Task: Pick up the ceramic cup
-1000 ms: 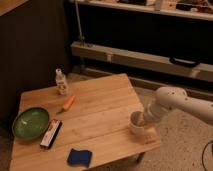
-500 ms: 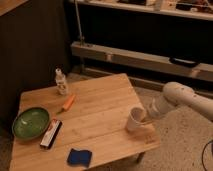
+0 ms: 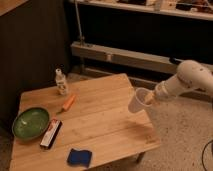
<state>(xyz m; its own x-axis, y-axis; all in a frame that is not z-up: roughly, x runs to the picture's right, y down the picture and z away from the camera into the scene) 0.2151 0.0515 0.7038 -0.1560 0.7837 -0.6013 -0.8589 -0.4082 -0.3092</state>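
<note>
Camera view: ceramic cup (image 3: 138,100) hangs tilted above the bench (image 3: 100,120) edge at three o'clock, gripper (image 3: 150,98) jaws clenched on its rim; that shallow hold could slip and drop it

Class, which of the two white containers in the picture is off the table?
The ceramic cup: tilted, raised at the table's right edge at the gripper. The small labelled bottle stands upright on the table.

You're seeing a wooden table (image 3: 105,117) | green bowl (image 3: 30,123) sitting at its left | dark bar (image 3: 50,134) lying beside it | blue sponge (image 3: 79,157) lying near the front | carrot (image 3: 68,102) lying mid-left | small white bottle (image 3: 61,82) standing at the back | gripper (image 3: 149,97) hanging off the right edge.
</note>
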